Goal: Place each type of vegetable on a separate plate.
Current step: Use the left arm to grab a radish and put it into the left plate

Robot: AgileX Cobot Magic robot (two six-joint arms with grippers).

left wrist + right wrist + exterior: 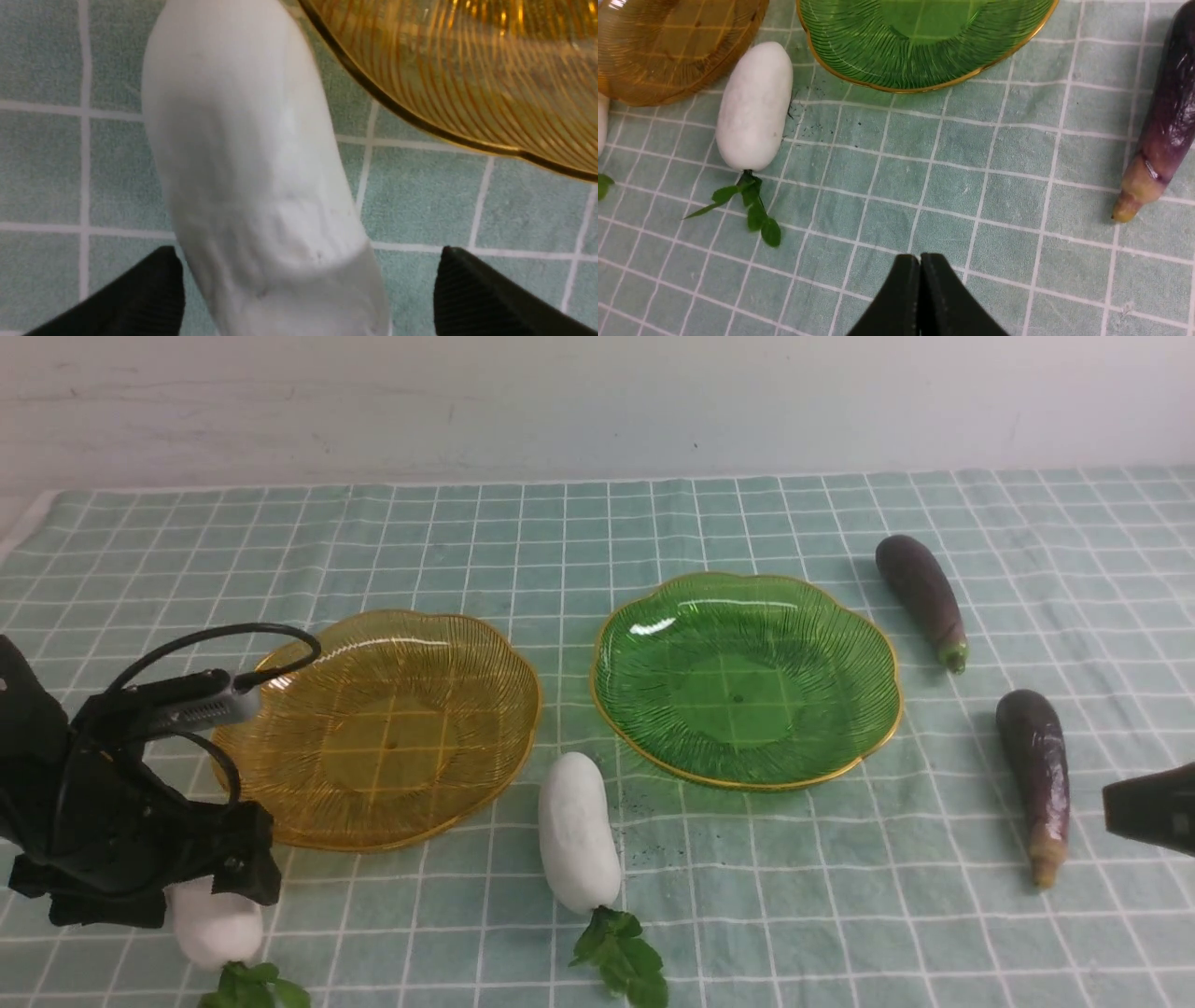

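At lower left of the front view, the left gripper's (306,261) ribbed black jaws stand apart astride a smooth white radish (247,163) on the checked cloth (803,859), beside the ribbed amber plate (392,709). Glossy eggplants (920,588) (1034,765) lie right of the scalloped green plate (747,681). The right gripper's (920,280) jaws meet.

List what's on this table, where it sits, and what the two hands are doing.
amber ribbed plastic plate: left, empty
green ribbed plastic plate: right, empty
left white leafy radish: on checked teal cloth, by amber plate's near edge
middle white leafy radish: on cloth, before the gap between plates
far slim purple eggplant: on cloth, right of green plate
near slim purple eggplant: on cloth, closer, right of green plate
left hand: open, fingers either side of left radish
right hand: shut, empty, beside near eggplant
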